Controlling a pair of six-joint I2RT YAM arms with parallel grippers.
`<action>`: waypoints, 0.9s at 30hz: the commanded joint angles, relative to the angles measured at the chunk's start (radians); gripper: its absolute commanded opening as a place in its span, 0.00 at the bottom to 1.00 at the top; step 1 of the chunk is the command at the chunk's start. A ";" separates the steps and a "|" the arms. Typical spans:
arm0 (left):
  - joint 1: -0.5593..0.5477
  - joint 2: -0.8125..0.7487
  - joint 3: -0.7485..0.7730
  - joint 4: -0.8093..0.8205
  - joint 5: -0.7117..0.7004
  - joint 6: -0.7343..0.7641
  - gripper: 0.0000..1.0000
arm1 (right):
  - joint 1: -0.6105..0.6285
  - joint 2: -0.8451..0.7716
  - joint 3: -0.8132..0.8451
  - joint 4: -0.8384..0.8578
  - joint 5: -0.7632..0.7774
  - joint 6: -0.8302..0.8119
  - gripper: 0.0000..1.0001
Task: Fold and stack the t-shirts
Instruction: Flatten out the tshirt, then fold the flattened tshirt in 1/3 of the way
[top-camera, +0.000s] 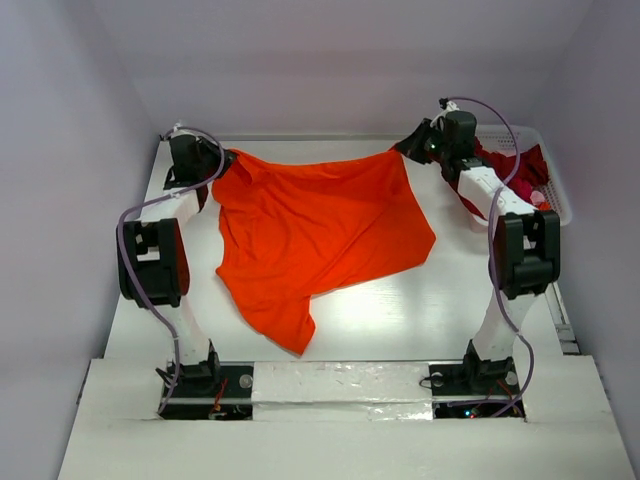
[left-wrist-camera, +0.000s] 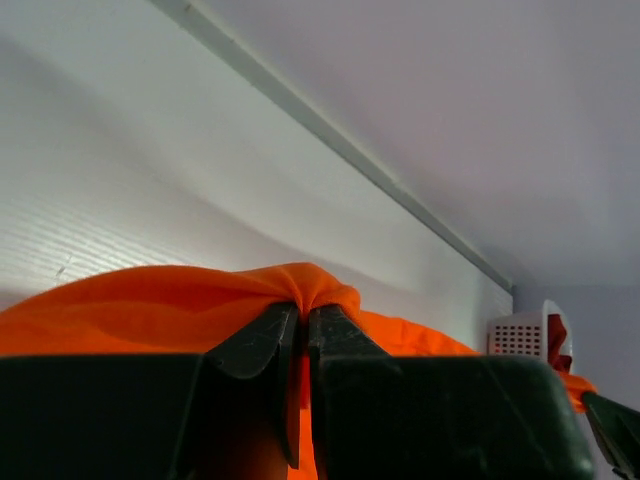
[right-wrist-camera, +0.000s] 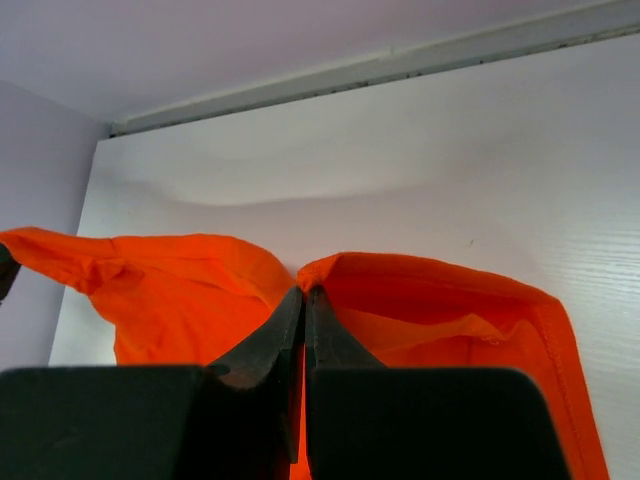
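The orange t-shirt (top-camera: 320, 235) lies spread across the white table (top-camera: 400, 310), with its far edge raised and stretched between the two arms. The left gripper (top-camera: 222, 160) is clamped tight on one far corner, and the right gripper (top-camera: 400, 150) pinches the other. The near part trails down to a point on the table. The crimson t-shirt (top-camera: 520, 165) sits bunched in the white basket (top-camera: 555, 190) at the far right.

That bright orange cloth t-shirt (top-camera: 320, 235) looks soft and matt, finely creased; the white tabletop (top-camera: 440, 300) is smooth, matt, faintly grained; the white latticed basket (top-camera: 561, 192) is hard plastic.
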 joint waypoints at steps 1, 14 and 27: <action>0.005 0.010 0.059 0.009 0.016 0.019 0.00 | 0.003 0.039 0.134 -0.018 -0.043 0.030 0.00; 0.005 0.041 0.073 -0.069 0.051 0.014 0.00 | 0.003 0.167 0.243 -0.174 0.059 0.060 0.00; 0.005 -0.097 -0.005 -0.215 0.032 0.077 0.00 | 0.003 0.170 0.229 -0.309 0.153 0.174 0.00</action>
